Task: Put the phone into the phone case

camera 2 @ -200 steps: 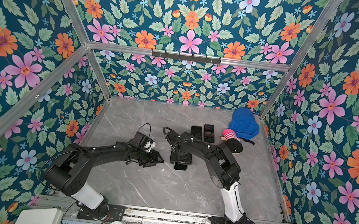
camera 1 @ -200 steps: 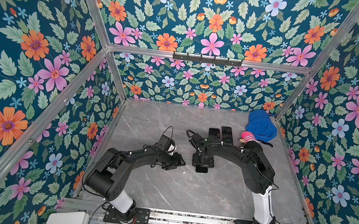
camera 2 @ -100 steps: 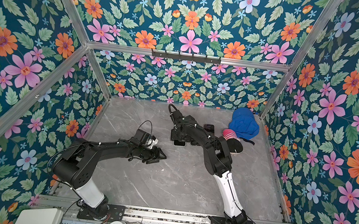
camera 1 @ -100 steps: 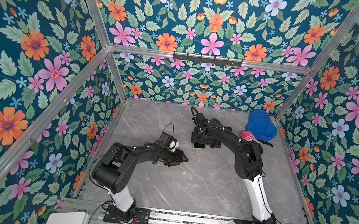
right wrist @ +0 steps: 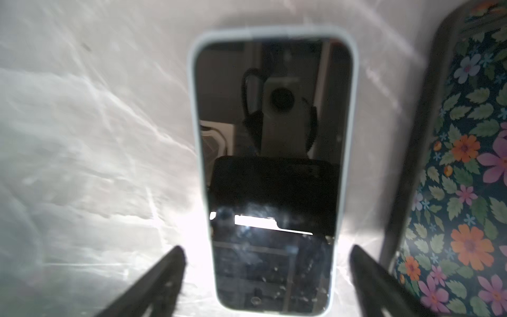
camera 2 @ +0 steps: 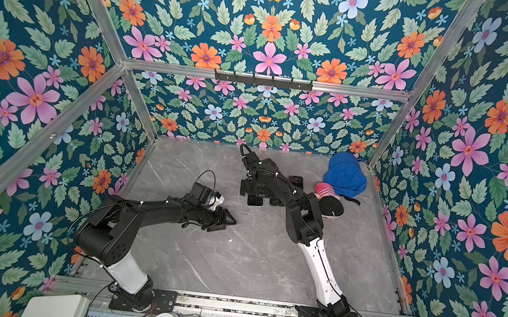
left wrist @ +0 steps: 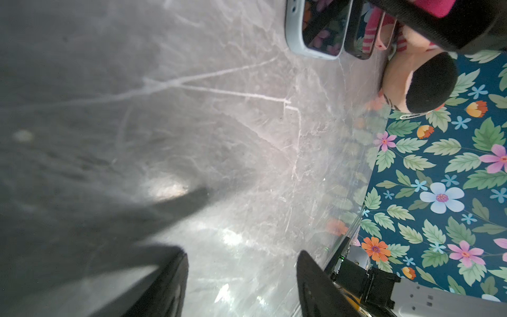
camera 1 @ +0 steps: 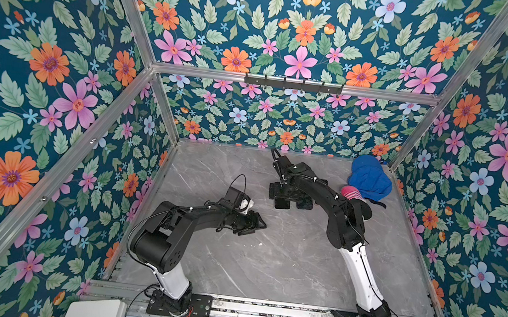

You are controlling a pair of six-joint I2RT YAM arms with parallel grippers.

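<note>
Right gripper [right wrist: 267, 248]: its jaws have spread wide within the last second and now stand either side of the phone [right wrist: 271, 137], touching nothing. It has also moved farther from the arm bases.

The phone lies flat on the table [left wrist: 137, 82] directly beneath this gripper, screen up, inside the pale phone case [right wrist: 271, 34]. Judgement: released, and insertion looks finished. Corner seating cannot be confirmed.

Just beside the cased phone lies a second phone [right wrist: 466, 178], bare and dark-edged.

Left gripper [left wrist: 241, 255]: jaws parted, empty, above bare table, well apart from the right gripper.

Count: two grippers, one case and two phones for certain. A possible third dark slab shows behind the right arm. Beyond the phones are one soft toy [left wrist: 417, 82] and one blue cloth [camera 1: 368, 180].
</note>
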